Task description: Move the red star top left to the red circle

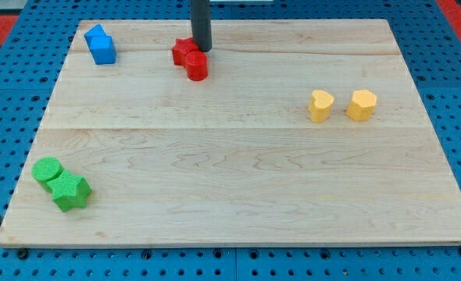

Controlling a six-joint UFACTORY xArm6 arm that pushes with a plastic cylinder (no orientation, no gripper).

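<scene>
The red star (184, 51) lies near the view's top, left of centre, touching the red circle (197, 66), which sits just below and right of it. My tip (202, 49) is at the star's right edge, just above the circle, and seems to touch both. The dark rod rises from there out of the view's top.
Two blue blocks (100, 44) sit pressed together at the top left. A yellow heart-like block (320, 105) and a yellow hexagon (362, 104) stand at the right. A green circle (48, 169) and a green star (69, 191) touch at the bottom left. The wooden board (238, 179) rests on a blue pegboard.
</scene>
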